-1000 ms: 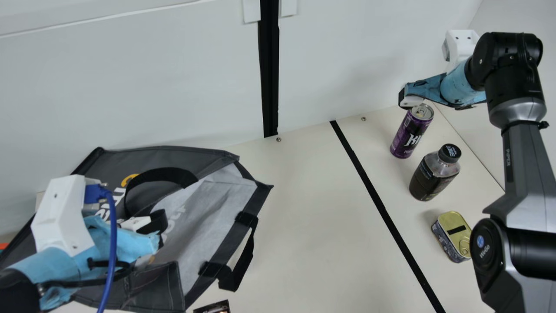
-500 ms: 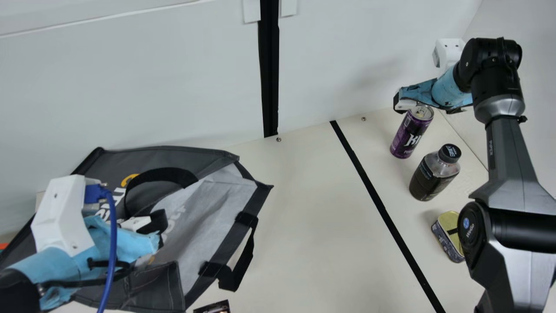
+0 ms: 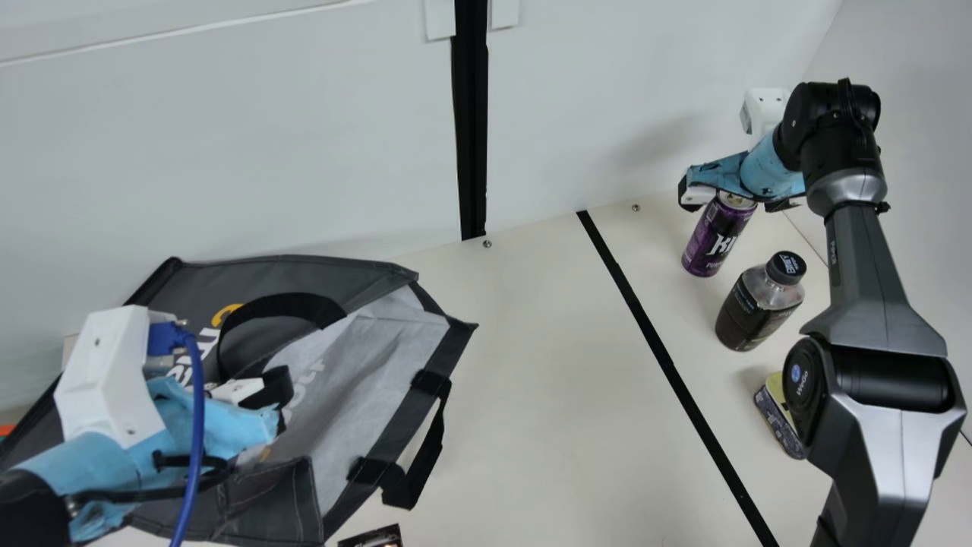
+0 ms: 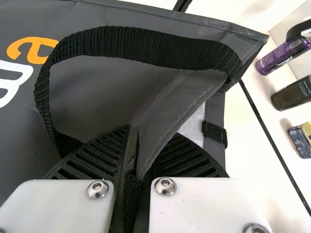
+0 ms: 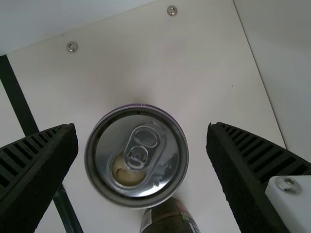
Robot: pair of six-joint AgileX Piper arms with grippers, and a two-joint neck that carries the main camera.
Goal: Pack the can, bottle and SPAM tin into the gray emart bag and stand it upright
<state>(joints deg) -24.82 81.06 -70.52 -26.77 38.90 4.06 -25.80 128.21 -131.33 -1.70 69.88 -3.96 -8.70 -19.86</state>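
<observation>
near 2 o'clock, main view, r gripper (image 3: pixel 733 202) open: ctr on purple drink can (image 3: pixel 714 234), lower, grip; l gripper (image 4: pixel 151 133) pinches emart bag (image 4: pixel 107 92).

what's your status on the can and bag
Right claw open at upright can's top. Left claw clamped on gray bag. Bottle stands near can, looks clear of right claw.
</observation>
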